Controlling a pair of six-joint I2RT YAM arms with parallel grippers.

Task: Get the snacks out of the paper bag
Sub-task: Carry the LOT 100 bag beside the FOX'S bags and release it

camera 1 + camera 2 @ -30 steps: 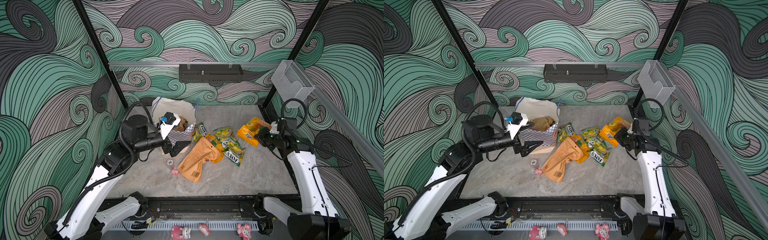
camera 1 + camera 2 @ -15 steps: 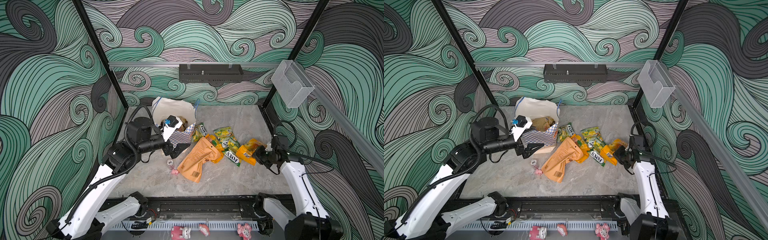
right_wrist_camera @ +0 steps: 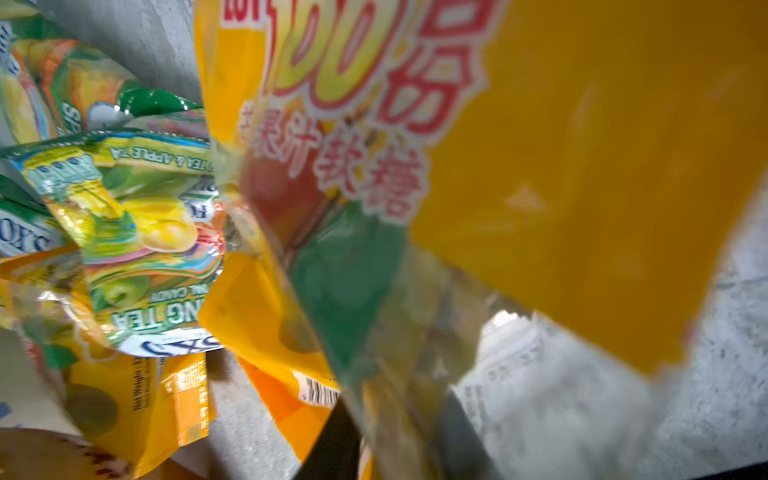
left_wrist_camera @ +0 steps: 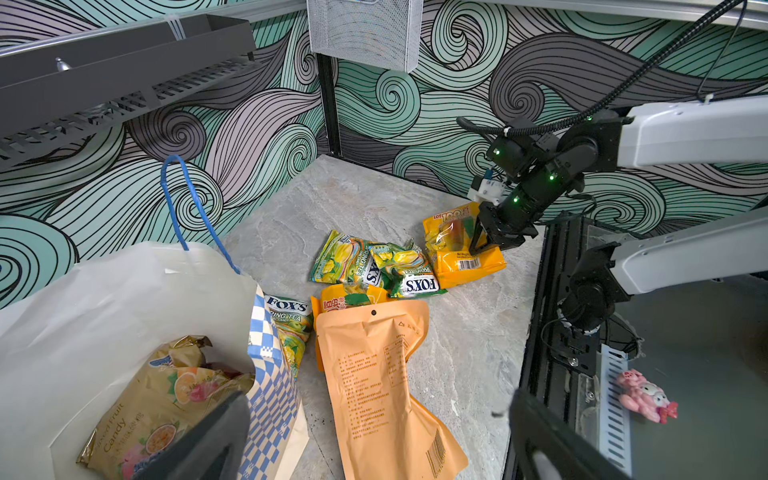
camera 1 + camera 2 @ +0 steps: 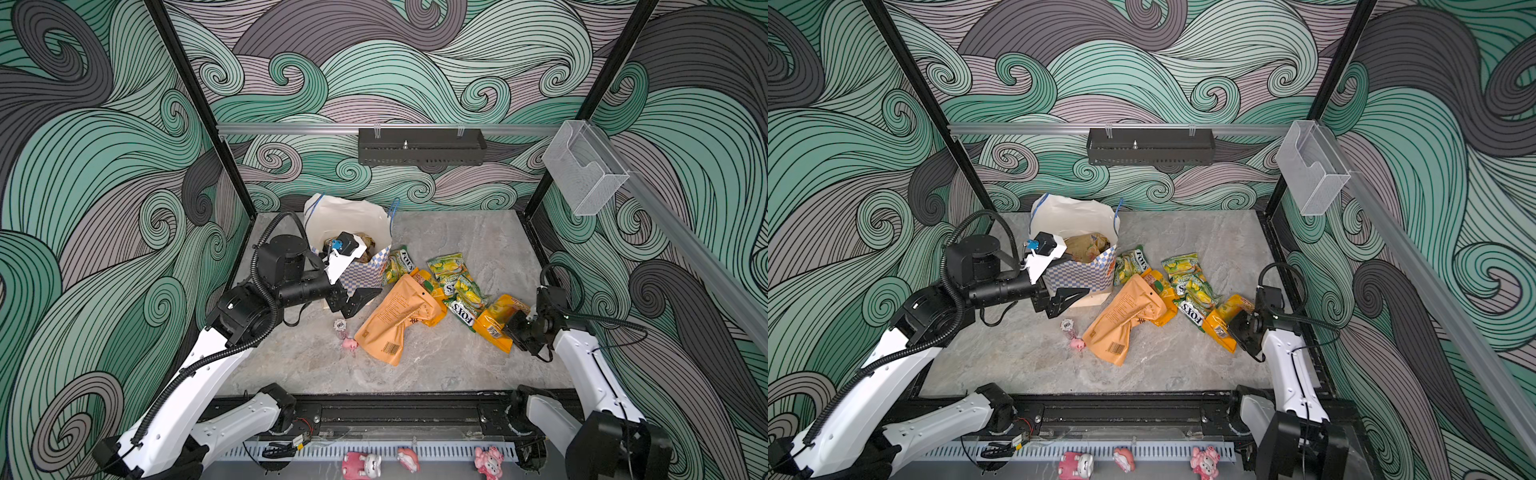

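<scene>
Cream paper bag (image 5: 349,216) at the back left still holds the gold foil bag (image 4: 166,399). Your left gripper (image 5: 361,303) has edged closer to its checkered front, jaws spread wide and empty. Further right, your right gripper (image 5: 513,328) has carried the orange-yellow bag (image 5: 494,316) down beside the other snacks. Its edge sits between the jaws, though I cannot tell whether they still grip. Several snacks remain.

snacks (image 5: 457,291) crowd centre, table (image 5: 436,370) front bare
</scene>
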